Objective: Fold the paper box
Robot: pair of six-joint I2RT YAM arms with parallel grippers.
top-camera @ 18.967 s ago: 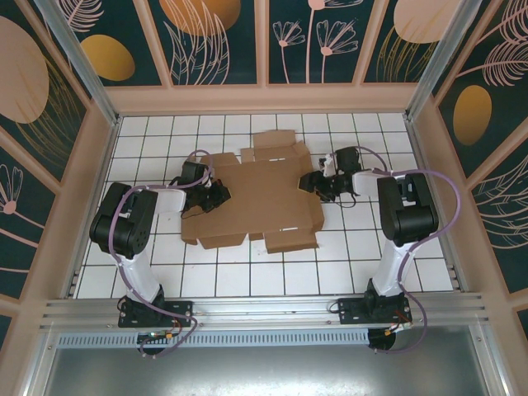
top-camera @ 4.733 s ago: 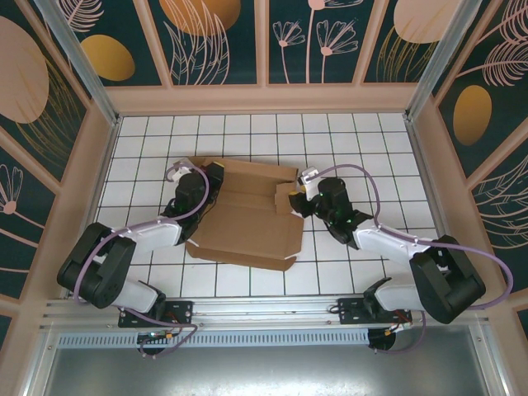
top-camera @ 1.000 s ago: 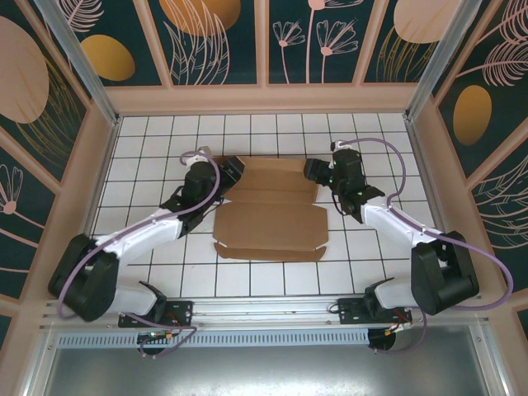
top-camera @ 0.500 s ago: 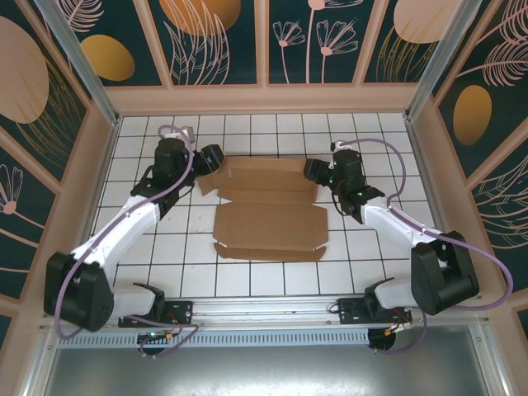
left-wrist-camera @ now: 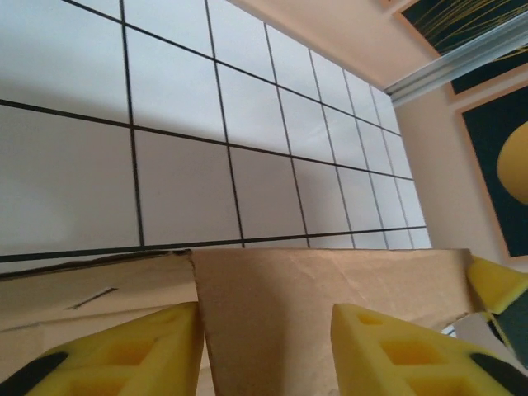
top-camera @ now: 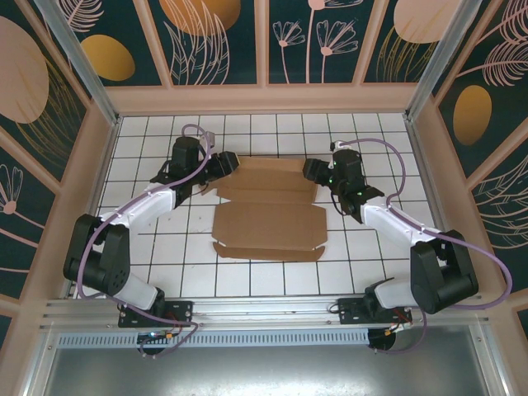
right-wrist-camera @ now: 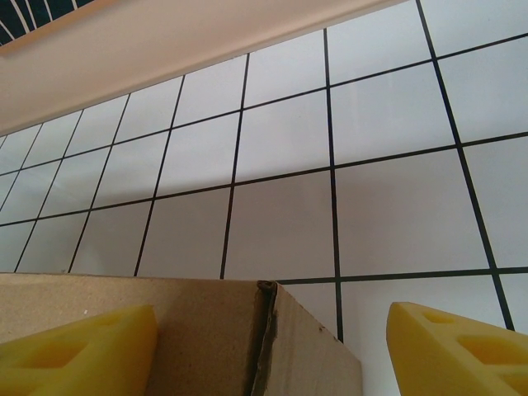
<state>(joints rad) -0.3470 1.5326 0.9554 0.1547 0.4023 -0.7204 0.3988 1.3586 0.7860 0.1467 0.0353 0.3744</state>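
Note:
The paper box [top-camera: 268,219] is plain brown cardboard in the middle of the tiled floor, its far part folded up into a low wall [top-camera: 268,175]. My left gripper [top-camera: 224,167] is at the wall's far-left corner. In the left wrist view its jaws [left-wrist-camera: 264,318] stand apart with a cardboard panel [left-wrist-camera: 272,297] showing between the yellow fingers [left-wrist-camera: 124,355]. My right gripper [top-camera: 312,173] is at the far-right corner. In the right wrist view it [right-wrist-camera: 272,318] is open wide around the box corner [right-wrist-camera: 268,330].
White tiles [top-camera: 165,247] surround the box on all sides. Beige walls [top-camera: 264,99] with dark painted panels close off the back and both sides. A metal rail [top-camera: 264,309] runs along the near edge by the arm bases.
The left arm rose at the box's far-left corner, its gripper opening partway. The right arm rose too, and the box's far part has been folded up.

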